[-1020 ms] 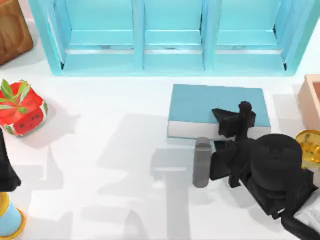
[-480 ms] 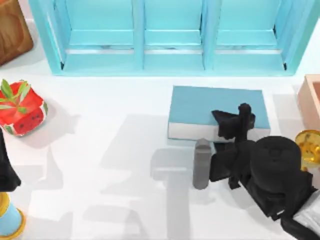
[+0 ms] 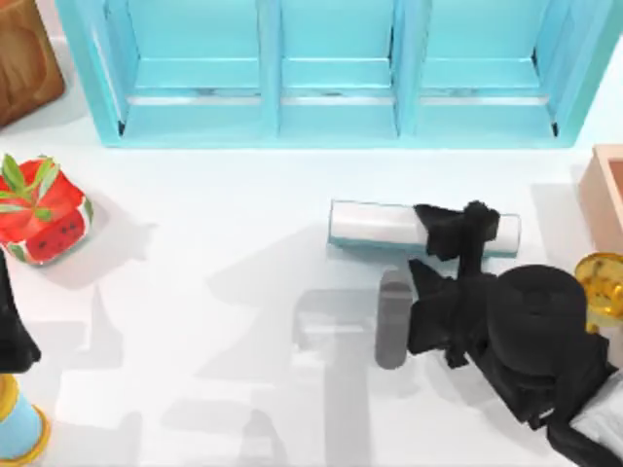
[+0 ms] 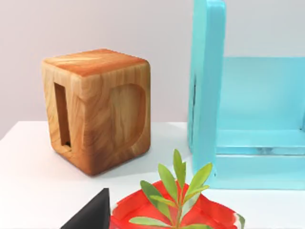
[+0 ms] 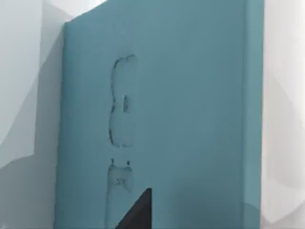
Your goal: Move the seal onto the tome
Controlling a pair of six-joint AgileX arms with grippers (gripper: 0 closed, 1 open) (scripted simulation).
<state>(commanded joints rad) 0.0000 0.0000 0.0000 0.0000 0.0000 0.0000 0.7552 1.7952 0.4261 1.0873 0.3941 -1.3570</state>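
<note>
The tome [image 3: 375, 224] stands tipped on its edge right of the table's centre, its white page edges facing up and only a thin teal strip showing. In the right wrist view its teal cover [image 5: 190, 109] is very close and bears faint marks. My right gripper [image 3: 443, 255] hangs over the tome's right end and front edge, with a black tip [image 5: 136, 212] against the cover. The seal is hidden. My left arm [image 3: 10, 336] is parked at the left edge, and a black tip [image 4: 90, 214] of its gripper shows.
A light-blue shelf unit [image 3: 331, 78] spans the back. A wooden block [image 3: 24, 58] and a red leafy pot [image 3: 39, 209] sit at the left. The grey piece just in front of the tome is part of my right arm. A gold trophy [image 3: 604, 282] and a pink box [image 3: 608, 195] are at the right.
The tome lay flat with its teal cover up and has now tipped onto its edge, page edges upward. The right arm has barely moved.
</note>
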